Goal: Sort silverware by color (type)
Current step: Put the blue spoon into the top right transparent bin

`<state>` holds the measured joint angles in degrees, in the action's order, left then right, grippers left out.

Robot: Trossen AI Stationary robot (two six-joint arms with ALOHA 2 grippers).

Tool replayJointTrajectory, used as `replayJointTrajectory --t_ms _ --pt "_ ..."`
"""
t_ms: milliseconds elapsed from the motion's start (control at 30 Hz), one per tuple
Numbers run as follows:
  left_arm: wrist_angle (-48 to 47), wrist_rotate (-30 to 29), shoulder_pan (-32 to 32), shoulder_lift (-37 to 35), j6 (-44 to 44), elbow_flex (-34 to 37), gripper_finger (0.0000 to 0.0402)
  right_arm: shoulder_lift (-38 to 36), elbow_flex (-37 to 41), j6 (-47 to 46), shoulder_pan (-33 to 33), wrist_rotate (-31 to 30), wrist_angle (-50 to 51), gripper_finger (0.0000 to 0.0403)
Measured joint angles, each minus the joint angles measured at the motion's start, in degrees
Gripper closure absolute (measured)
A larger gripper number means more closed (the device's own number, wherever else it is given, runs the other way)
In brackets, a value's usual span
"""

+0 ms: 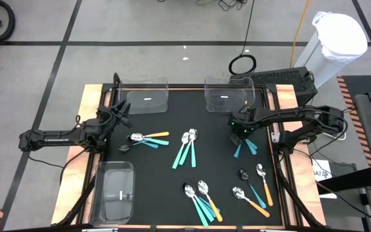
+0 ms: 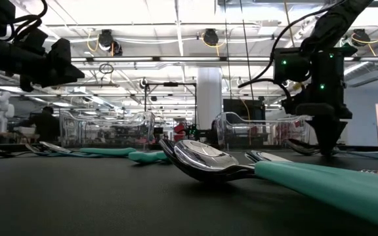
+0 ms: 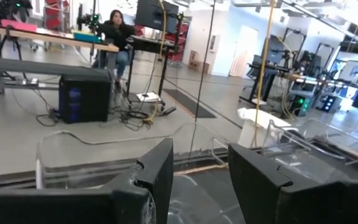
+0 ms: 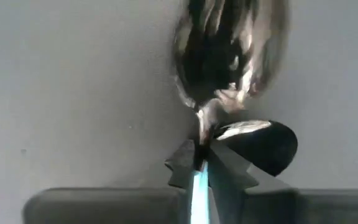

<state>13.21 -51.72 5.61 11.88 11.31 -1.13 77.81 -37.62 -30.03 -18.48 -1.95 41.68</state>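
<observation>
High view: the spoons [image 1: 187, 147] lie in mixed-colour clusters across the black worktop [image 1: 172, 193] — none visible in the three clear bins [image 1: 144, 95], so sorting has barely begun. Right gripper [image 1: 239, 136] is down by the far-right bin, clenched on the neck of a light blue spoon [image 4: 229, 56]. Left gripper [image 1: 122, 115] hovers near the far-left bin, fingers apart, empty. Bin interiors are hard to read — clear walls and glare.

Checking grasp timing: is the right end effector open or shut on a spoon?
Shut: the right end effector pinches the light blue plastic handle of a metal-bowled spoon.
</observation>
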Motion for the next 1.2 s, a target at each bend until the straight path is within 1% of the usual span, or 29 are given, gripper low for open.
replayJointTrajectory --t_ms 100,267,533,633,733,867,1000,1100,1200 --pt "-0.04 -0.9 0.0 0.0 0.0 0.0 0.0249 -1.24 0.11 0.58 0.02 0.99 0.38 0.0396" --pt "-0.28 -0.23 0.0 0.0 0.28 0.0 0.0249 -4.49 0.13 2.01 0.02 2.36 0.69 0.0384" --pt "-0.2 5.18 0.0 0.0 0.4 0.0 0.0249 -9.1 0.13 3.96 -0.2 2.25 -3.05 0.0386" --pt "-0.2 5.34 0.0 0.0 0.4 0.0 0.0249 -9.01 0.13 3.47 -0.2 2.77 -3.59 0.0386" --pt "-0.35 5.44 0.0 0.0 0.04 0.0 0.0249 -7.36 0.13 1.73 -0.2 2.77 -5.05 0.0386" --pt "-0.46 5.42 0.0 0.0 -2.57 0.0 0.0249 -6.37 0.13 -0.17 -0.2 5.9 -7.66 0.0381" --pt "-0.15 4.48 0.0 0.0 -2.46 0.0 0.0249 -6.39 0.13 0.75 -0.2 6.61 -7.82 0.0353" --pt "0.04 3.61 0.0 0.0 -0.03 0.0 0.0249 -6.39 0.13 2.88 -0.2 6.24 -7.26 0.0315" --pt "0.0 3.59 0.0 0.1 0.24 0.0 0.0249 -6.39 0.13 5.24 -0.17 3.28 -7.4 0.0273"
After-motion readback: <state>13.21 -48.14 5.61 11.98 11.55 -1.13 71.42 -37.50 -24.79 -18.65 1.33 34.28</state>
